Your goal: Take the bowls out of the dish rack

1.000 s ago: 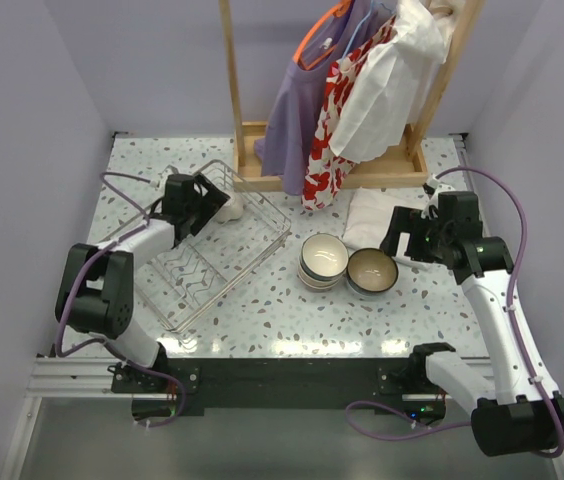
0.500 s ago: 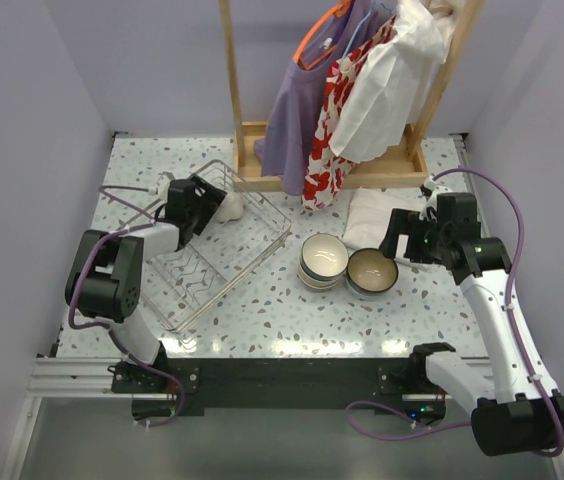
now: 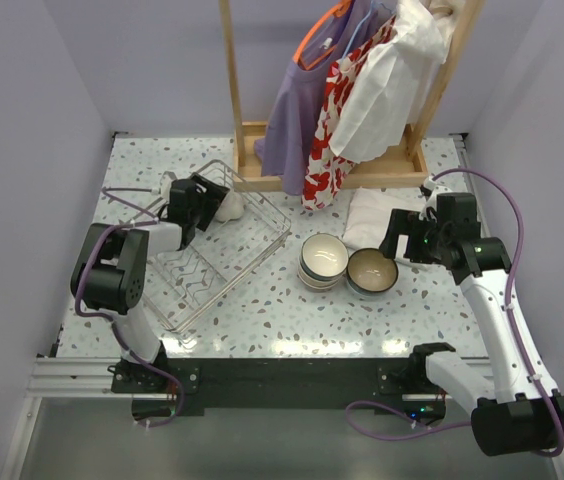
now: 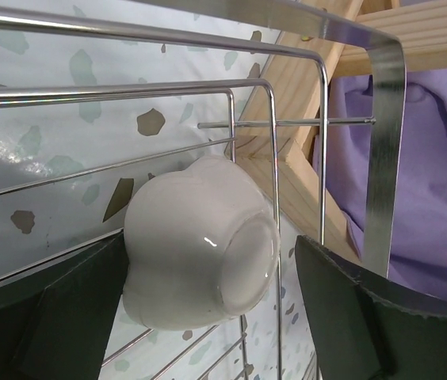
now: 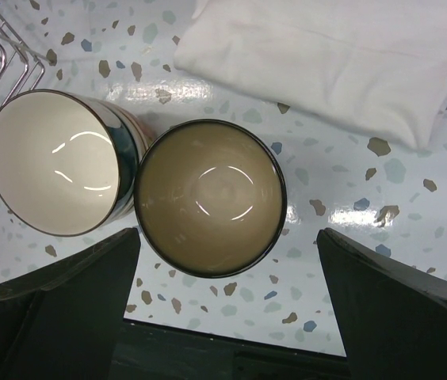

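Looking from the near edge, we see a speckled terrazzo table enclosed by lavender walls. The rack sits askew on the table's left half. One white bowl lies tipped in the rack's far corner, and the left gripper has its fingers spread either side of it. Right of the rack, stacked bowls stand just beside a beige bowl. The right gripper hovers by them, fingers apart. Beyond lies a folded cloth, then a wooden stand hung with clothes.
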